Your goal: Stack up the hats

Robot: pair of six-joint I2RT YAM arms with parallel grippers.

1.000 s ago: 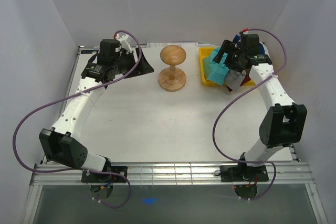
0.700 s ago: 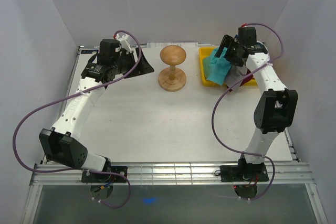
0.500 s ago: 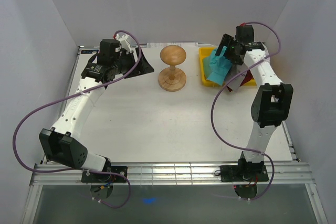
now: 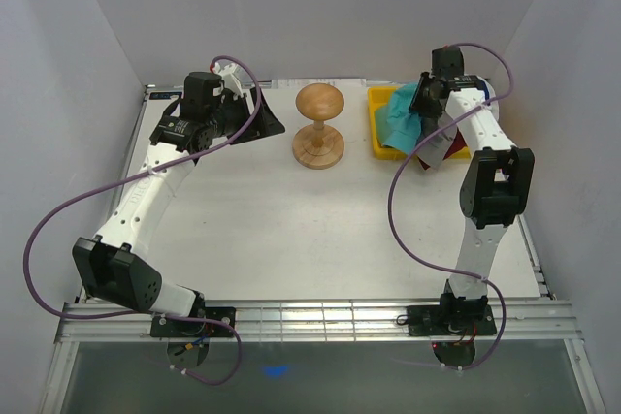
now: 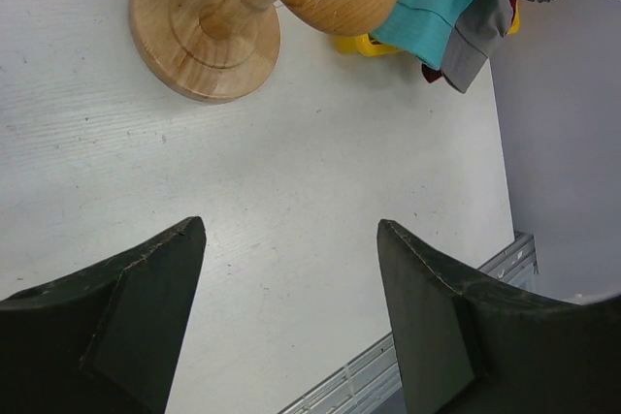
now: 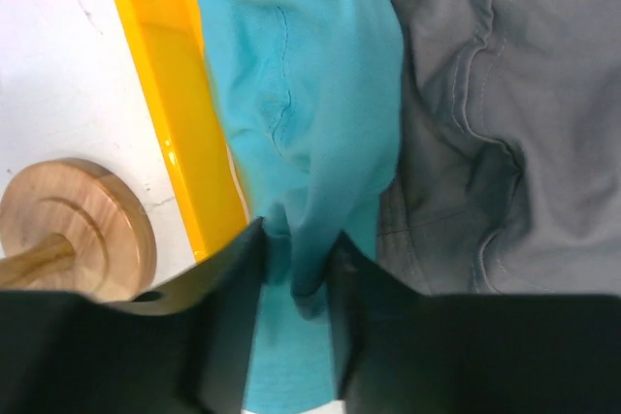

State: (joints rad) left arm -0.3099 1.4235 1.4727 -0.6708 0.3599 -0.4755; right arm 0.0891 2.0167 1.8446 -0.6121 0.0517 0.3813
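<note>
Place: a robotics lab test cell is showing here, not a home or a shop.
Walls: plain white panels point(image 4: 320, 7) are closing in behind and on both sides of the wooden stand point(image 4: 318, 139), forming a bare booth.
Tabletop: a white tabletop point(image 4: 291, 230) is carrying the stand.
Arms: a left arm point(image 4: 146, 191) and a right arm point(image 4: 490, 210), white and black, are rising from a metal rail point(image 4: 320, 317) in front of the stand.
Cables: purple cables point(image 4: 27, 244) are looping loosely off both arms.
Props: a yellow tray point(image 4: 376, 143) just right of the stand is holding staged fabric hats, a teal hat point(image 4: 398, 121) among them.
</note>
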